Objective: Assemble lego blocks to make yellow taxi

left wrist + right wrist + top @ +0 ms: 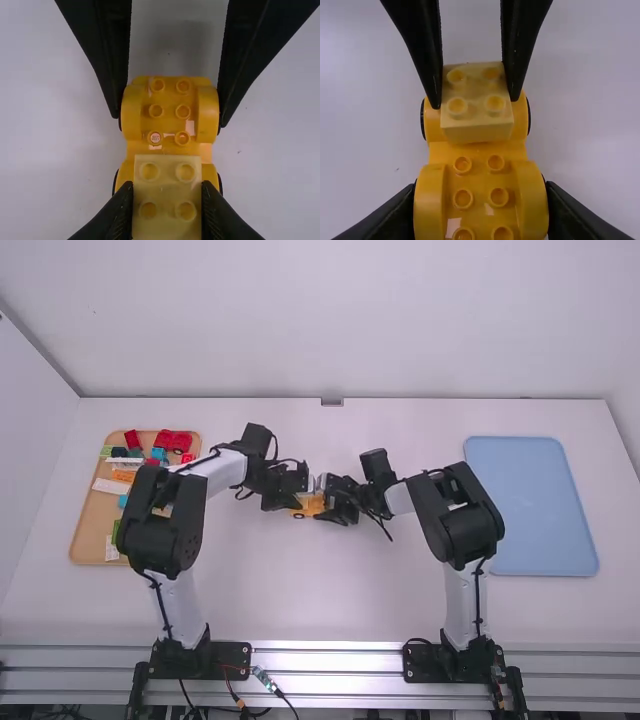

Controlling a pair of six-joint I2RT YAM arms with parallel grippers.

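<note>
I judge this the block-fitting step: my left gripper pinches the block over one end of the car mid-table; my right gripper clasps the other. Next, align and press down.

The left arm hides part of the tray (apparently some blocks too).

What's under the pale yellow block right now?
One end of the yellow-orange car base; its rounded sides show on either side of the block. The surface directly beneath is covered, so I can't tell whether the block is seated.
</note>
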